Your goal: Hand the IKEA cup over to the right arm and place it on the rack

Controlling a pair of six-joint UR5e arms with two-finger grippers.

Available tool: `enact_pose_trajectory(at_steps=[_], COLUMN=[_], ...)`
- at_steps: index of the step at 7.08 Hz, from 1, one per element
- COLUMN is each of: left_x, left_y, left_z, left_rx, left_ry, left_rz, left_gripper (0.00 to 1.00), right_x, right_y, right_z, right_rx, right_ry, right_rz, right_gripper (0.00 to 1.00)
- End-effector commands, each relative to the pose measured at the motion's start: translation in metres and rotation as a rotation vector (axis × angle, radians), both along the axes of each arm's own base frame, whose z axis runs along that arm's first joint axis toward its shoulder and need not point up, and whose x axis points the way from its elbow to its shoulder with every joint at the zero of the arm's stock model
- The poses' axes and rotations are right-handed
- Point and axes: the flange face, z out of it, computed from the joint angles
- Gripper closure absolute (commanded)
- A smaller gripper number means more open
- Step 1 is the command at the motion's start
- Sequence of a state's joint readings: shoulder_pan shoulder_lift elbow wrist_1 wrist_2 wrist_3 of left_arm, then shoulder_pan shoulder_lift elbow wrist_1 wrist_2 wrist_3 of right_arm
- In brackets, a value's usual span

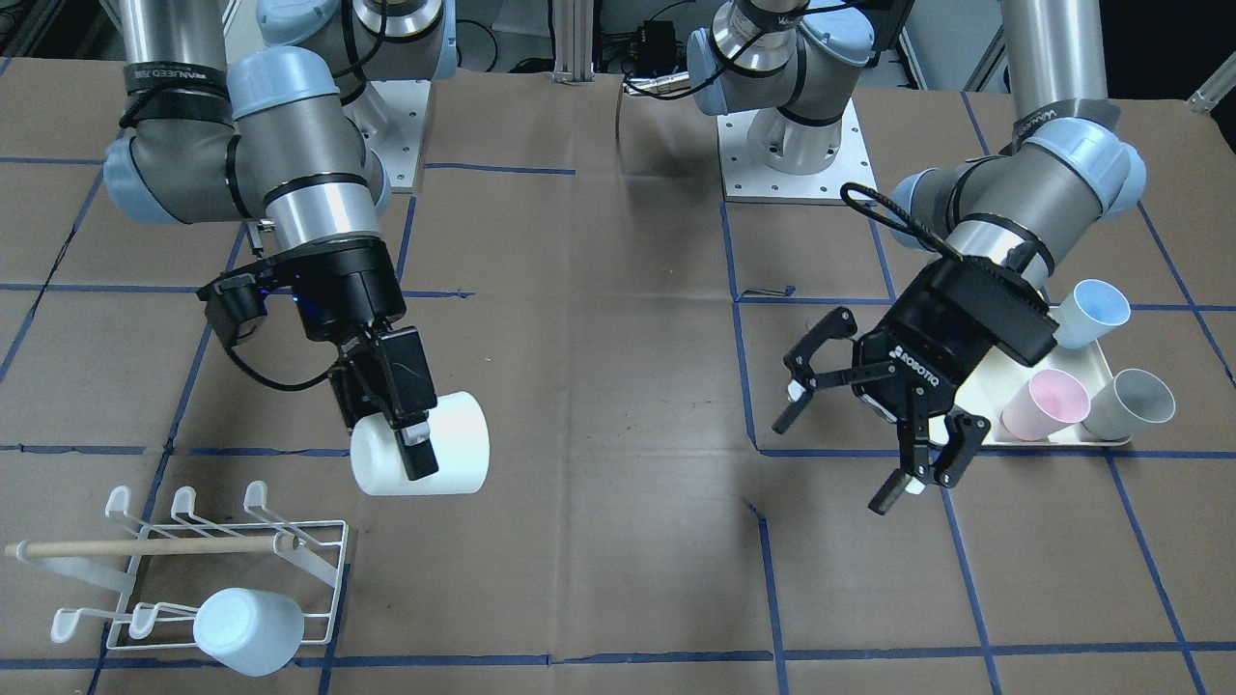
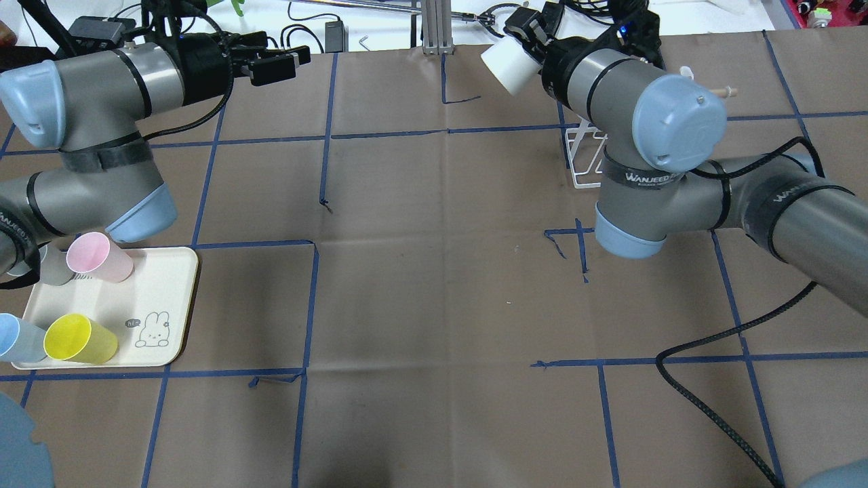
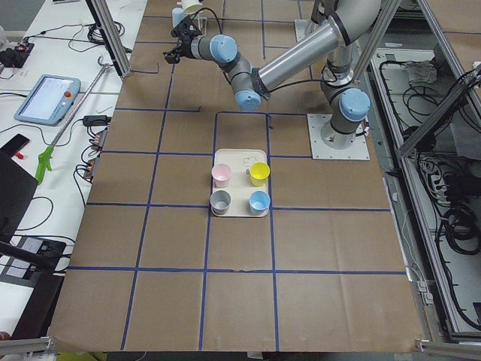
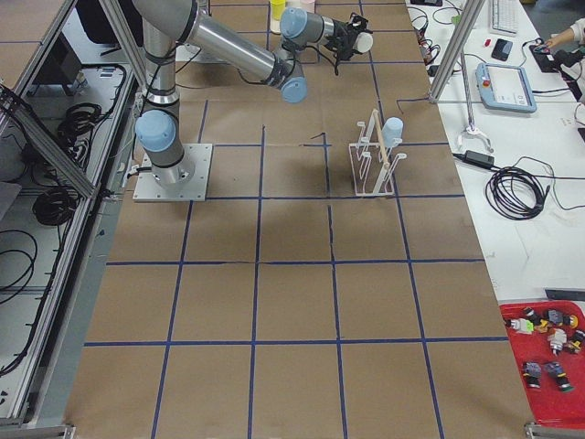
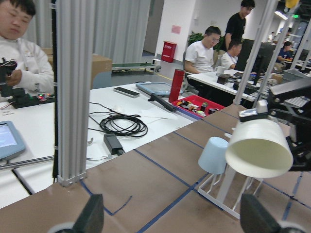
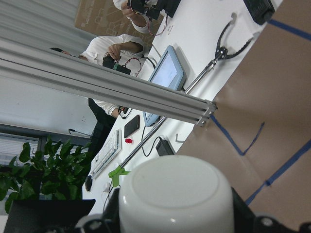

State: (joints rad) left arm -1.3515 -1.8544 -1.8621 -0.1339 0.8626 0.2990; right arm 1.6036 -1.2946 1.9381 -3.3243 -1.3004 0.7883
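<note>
The IKEA cup (image 1: pixel 454 446) is white and lies on its side in the air, with my right gripper (image 1: pixel 406 454) shut across it. It hangs above and just beyond the rack (image 1: pixel 290 560), a white wire frame with a wooden dowel (image 1: pixel 145 547). A light blue cup (image 1: pixel 248 632) sits upturned on one prong. My left gripper (image 1: pixel 832 463) stands open and empty beside the tray, well apart from the cup. In the left wrist view the white cup (image 5: pixel 257 148) faces me mouth first. The right wrist view shows its base (image 6: pixel 175 194).
A cream tray (image 2: pixel 176 305) with a rabbit print holds pink (image 2: pixel 98 256), yellow (image 2: pixel 78 337), grey and blue cups near my left arm. People sit at desks past the table's far edge. A black cable (image 2: pixel 719 407) trails over the right side.
</note>
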Motion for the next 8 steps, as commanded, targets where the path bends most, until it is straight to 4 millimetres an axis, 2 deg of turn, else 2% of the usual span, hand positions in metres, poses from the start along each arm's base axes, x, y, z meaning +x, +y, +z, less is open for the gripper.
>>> enact_pose_trajectory(at_steps=[1,2,3,4,5,6,7,8], left_x=[-0.012,-0.02,-0.031,-0.04,-0.044,-0.046,-0.045,-0.042], left_y=[-0.028,-0.041,-0.05,-0.044,-0.036,-0.024,-0.007,0.005], left_z=[0.003,0.001,-0.011,-0.005,0.011,0.027,0.054,0.073], left_rx=[0.237,0.36,0.497,0.631,0.736,0.839,0.921,0.963], left_ry=[-0.133,-0.199,-0.244,-0.296,-0.314,-0.333,-0.34,-0.38], left_rz=[0.224,0.321,0.387,0.408,0.391,0.375,0.387,0.403], left_gripper=[0.0,0.0,0.0,0.0,0.0,0.0,0.0,0.0], right_x=[-0.035,-0.062,-0.107,-0.143,-0.166,-0.193,-0.222,-0.236], right_y=[-0.009,-0.019,-0.037,-0.055,-0.073,-0.093,-0.113,-0.128], right_z=[0.002,0.003,0.013,0.01,-0.007,-0.014,-0.022,-0.034], right_rx=[-0.103,-0.137,-0.16,-0.139,-0.121,-0.139,-0.18,-0.218], right_ry=[0.329,0.453,0.579,0.662,0.724,0.742,0.761,0.796], right_rz=[0.1,0.122,0.113,0.136,0.181,0.203,0.246,0.302], right_gripper=[0.75,0.76,0.76,0.76,0.76,0.76,0.76,0.76])
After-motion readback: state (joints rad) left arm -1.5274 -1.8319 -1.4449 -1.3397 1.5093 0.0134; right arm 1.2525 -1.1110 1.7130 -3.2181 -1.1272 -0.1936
